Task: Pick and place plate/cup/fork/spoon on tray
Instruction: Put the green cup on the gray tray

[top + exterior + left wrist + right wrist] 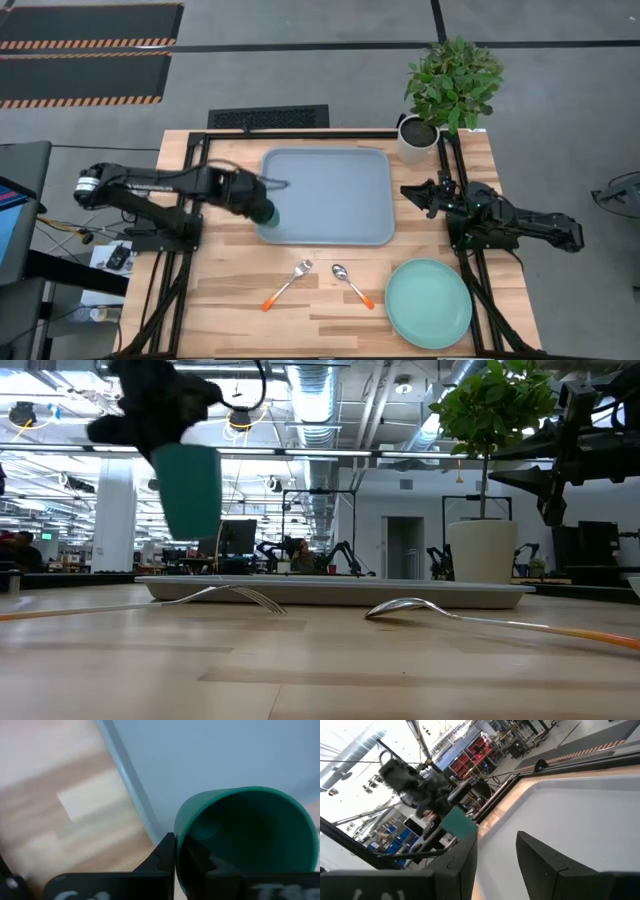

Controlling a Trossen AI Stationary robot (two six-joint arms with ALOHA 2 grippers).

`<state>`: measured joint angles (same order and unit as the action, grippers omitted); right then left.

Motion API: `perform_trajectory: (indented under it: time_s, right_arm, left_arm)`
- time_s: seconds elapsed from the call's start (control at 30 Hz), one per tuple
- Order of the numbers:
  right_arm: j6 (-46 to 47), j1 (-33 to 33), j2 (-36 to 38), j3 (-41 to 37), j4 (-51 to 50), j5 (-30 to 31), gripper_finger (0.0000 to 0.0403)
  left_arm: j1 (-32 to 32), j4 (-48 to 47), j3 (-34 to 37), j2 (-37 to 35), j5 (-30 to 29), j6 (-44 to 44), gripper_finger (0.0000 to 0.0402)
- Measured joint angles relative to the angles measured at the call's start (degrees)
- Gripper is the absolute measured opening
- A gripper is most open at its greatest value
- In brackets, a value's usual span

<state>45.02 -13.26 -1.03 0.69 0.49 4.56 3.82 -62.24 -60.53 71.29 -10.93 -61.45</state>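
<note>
Left gripper clamps the small dark green round cup, fingers on its rim, holding it in the air above the front-left corner of the large light blue-grey rectangular tray. Low view shows the cup hanging clear of the tray, seemingly a little tilted. Small orange-handled metal fork and small orange-handled metal spoon lie on the wooden table, nearer the front than that gripper and off to its right. Large round mint-green plate sits further right of them, at the table's front. Right gripper waits just off the tray's right edge, fingers parted, gripping nothing.
</note>
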Motion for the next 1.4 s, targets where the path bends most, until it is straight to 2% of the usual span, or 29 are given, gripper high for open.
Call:
perform_trajectory:
  time_s: [0.33,0.53,0.7,1.03,1.27,1.4]
  right_arm:
    - [0.1,0.0,-4.0,0.0,0.0,0.0,0.0161]
    - [1.9,0.0,-5.8,0.0,0.1,0.4,0.0161]
    - [2.3,0.0,-5.8,0.0,0.2,0.6,0.0161]
    - [4.5,0.0,-5.8,0.0,0.2,0.5,0.0161]
    - [4.5,0.0,-5.8,0.0,0.2,0.5,0.0161]
    - [4.5,0.0,-5.8,0.0,0.2,0.5,0.0161]
  left_arm:
    - [19.9,4.4,0.0,0.0,0.0,16.7,0.0000]
    - [28.8,10.6,0.0,0.1,2.7,21.9,0.0000]
    - [31.7,14.2,-0.9,3.9,4.7,24.4,0.0000]
    - [34.2,13.4,-10.9,18.2,3.9,33.0,0.0000]
    - [37.8,13.1,-11.7,23.7,7.2,36.1,0.0000]
    - [39.1,13.2,-11.7,24.5,7.1,36.8,0.0000]
